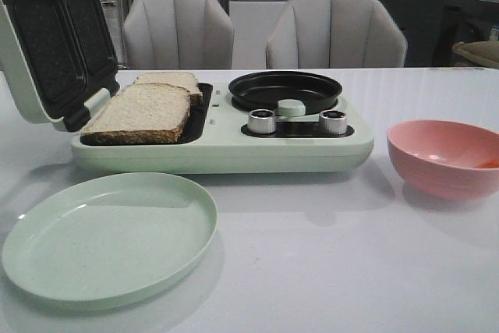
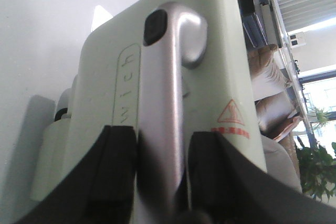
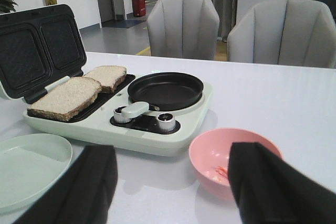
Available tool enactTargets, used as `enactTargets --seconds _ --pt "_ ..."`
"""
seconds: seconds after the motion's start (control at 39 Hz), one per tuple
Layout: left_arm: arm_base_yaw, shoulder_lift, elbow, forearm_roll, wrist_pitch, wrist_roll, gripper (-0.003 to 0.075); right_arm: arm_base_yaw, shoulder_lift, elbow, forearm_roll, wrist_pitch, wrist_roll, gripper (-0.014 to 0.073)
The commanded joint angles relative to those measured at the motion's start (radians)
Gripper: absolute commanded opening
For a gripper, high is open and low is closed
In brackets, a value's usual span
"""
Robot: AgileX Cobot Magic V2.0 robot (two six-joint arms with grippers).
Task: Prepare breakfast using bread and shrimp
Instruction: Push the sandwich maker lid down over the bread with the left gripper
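Two thick beige bread slices with brown crusts (image 1: 148, 107) lie side by side, touching, on the dark lower plate of the pale green breakfast maker (image 1: 226, 146). Its waffle-patterned lid (image 1: 54, 37) stands open, tilted back past upright on the robot's left.

Left claw (image 2: 163, 182): the wrist view shows its two dark fingers (image 2: 113, 171) set either side of the lid's silver metal handle (image 2: 168, 103). They are still closing around it, not yet holding the lid; likely this is to bring the lid down onto the bread.

Right claw (image 3: 170, 182): spread wide, holding nothing, held back well short of the round pink bowl (image 3: 233, 156). A few small pinkish-orange shrimp pieces (image 3: 221, 172) lie in the bowl's bottom; the front view shows only an orange sliver at the rim.

The shallow black round pan (image 1: 284, 90) on the maker is bare, presumably the shrimp's destination. Two silver knobs (image 1: 298, 122) sit in front of it.

A pale green round plate (image 1: 109, 235) lies bare near the table's front edge, before the maker.

Room for moving: white table (image 1: 335, 271) is open between plate and bowl; the bowl's rim and the pan's raised edge are the lips to clear on any shrimp transfer.
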Motion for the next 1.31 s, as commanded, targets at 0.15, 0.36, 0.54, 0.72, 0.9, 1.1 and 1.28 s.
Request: enactTargets --seconds 0.15,0.36,0.54,0.72,0.9,1.1,1.28 --pt "-0.093 -0.049 -0.031 -0.146 0.109 0.084 0.0221 -0.003 -0.012 -0.028 0.007 -0.091 0.001 0.0550" --pt "-0.246 -0.042 -0.031 -0.153 0.081 0.215 0.0222 -0.003 -0.012 -0.028 0.007 -0.091 0.001 0.0550" --pt "-0.385 0.009 -0.031 -0.071 -0.015 0.259 0.0222 -0.003 -0.012 -0.028 0.007 -0.091 0.001 0.0550" --pt "-0.453 0.081 -0.031 0.049 -0.092 0.259 0.0222 -0.003 -0.012 -0.028 0.007 -0.091 0.001 0.0550" --pt "-0.458 0.104 -0.031 0.048 -0.090 0.256 0.0222 -0.003 -0.012 -0.028 0.007 -0.091 0.001 0.0550" --pt "-0.441 0.074 -0.043 0.061 -0.051 0.256 0.0222 -0.003 -0.012 -0.028 0.007 -0.091 0.001 0.0550" --pt "-0.401 0.001 -0.120 0.196 0.057 0.230 0.0222 -0.003 -0.012 -0.028 0.007 -0.091 0.001 0.0550"
